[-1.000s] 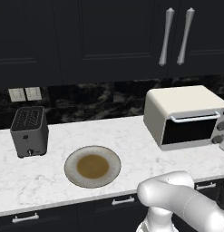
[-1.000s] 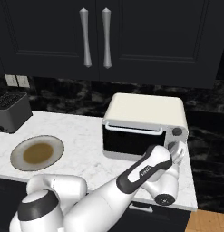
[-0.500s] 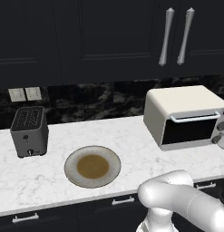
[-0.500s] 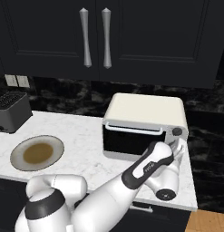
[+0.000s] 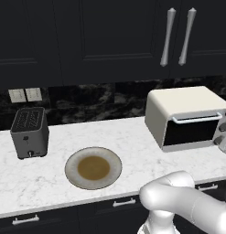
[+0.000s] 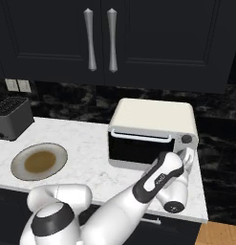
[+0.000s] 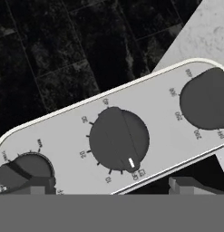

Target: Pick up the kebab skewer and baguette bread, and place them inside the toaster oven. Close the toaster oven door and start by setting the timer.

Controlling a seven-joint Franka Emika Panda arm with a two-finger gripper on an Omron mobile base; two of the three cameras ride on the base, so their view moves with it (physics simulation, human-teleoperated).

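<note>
Facing the toaster oven point(image 6: 153, 125) control panel, the gripper point(image 7: 109, 188) has fingers point(image 7: 188, 186) spread apart; middle knob point(image 7: 119, 138) sits between them, untouched.

A white marble bench point(image 5: 132, 137) runs beneath dark cabinets. A dark grey slot toaster point(image 5: 29, 132) stands near its left end, an empty round plate point(image 5: 93, 167) sits near the front edge at centre, and the cream toaster oven point(image 5: 187, 116), door shut, occupies the right end.
</note>
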